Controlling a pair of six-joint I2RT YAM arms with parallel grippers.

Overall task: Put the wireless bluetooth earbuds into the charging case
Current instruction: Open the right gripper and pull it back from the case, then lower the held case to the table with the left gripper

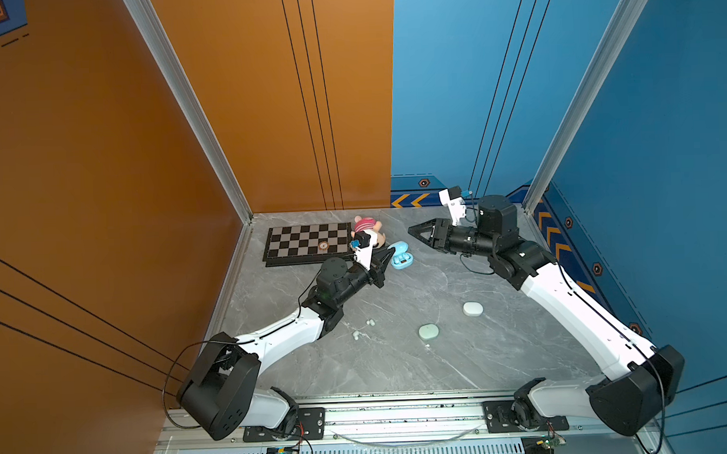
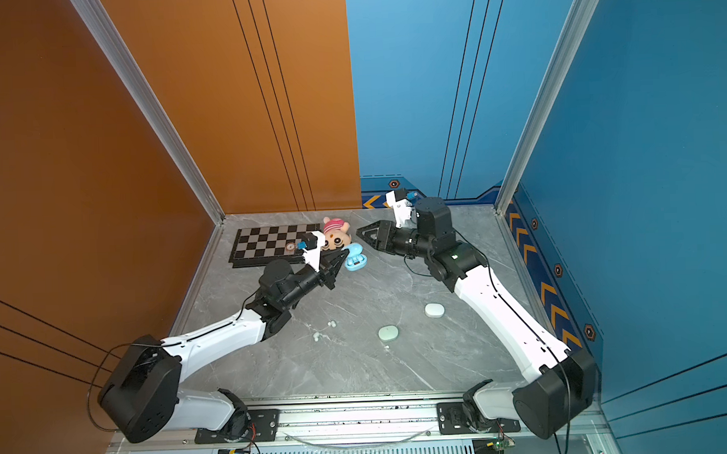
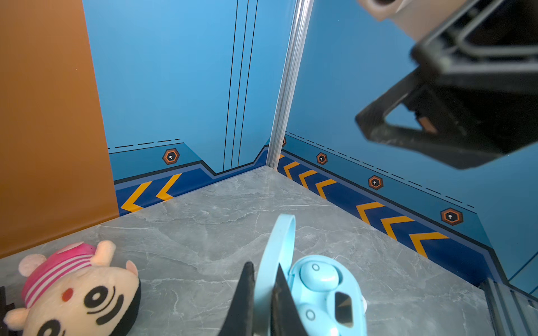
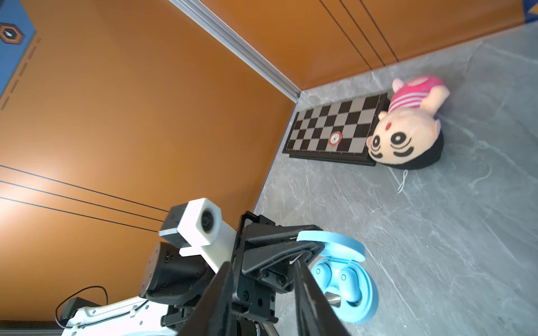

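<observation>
Nearest, on the grey table (image 1: 400, 372): white buds (image 1: 370, 321) lying loose in two small clumps, too tiny to count singly. Next out, two shut oval cases, apart from those buds: green case (image 1: 428, 331) and white case (image 1: 473, 308).

Farther: one blue case (image 1: 401, 258), lid up. The left gripper (image 3: 264, 265) is clenched on the lid's edge. Near it the right gripper (image 1: 412, 228) hangs off the table, fingers apart, nothing in them.

At the back: one chessboard (image 1: 308, 242) carrying one round disc (image 1: 323, 246), and one plush toy (image 1: 368, 228) against its end.

Wrist views only: two blue buds (image 4: 349, 280) seated in the blue case's wells. Top views only: the loose buds and both shut cases.
</observation>
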